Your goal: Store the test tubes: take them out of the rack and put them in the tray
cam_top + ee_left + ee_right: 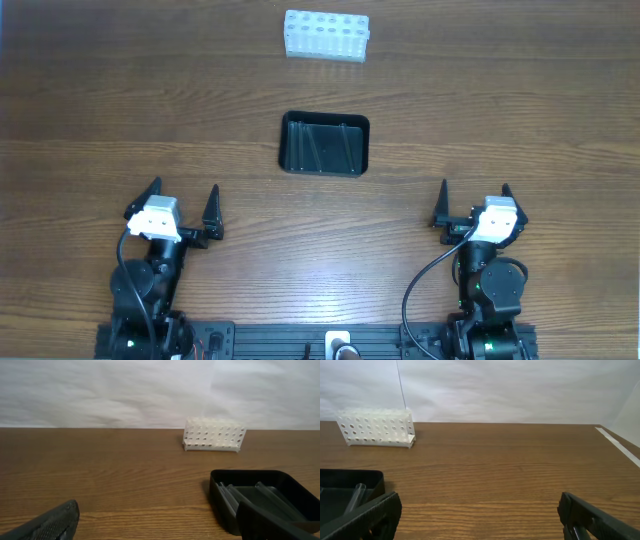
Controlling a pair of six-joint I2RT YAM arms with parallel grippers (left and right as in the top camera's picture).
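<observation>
Rearward, left pincer (185,187), right pincer (474,186) agape.

The left arm (150,262) and right arm (490,268) sat folded near their bases, jaws spread wide apart.

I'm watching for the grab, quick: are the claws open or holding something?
Left claw: open, holding nothing.
Right claw: open, holding nothing.

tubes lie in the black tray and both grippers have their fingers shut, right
No: the top view shows the left gripper and the right gripper with fingers open, not shut. The tubes do lie in the black tray.
</observation>
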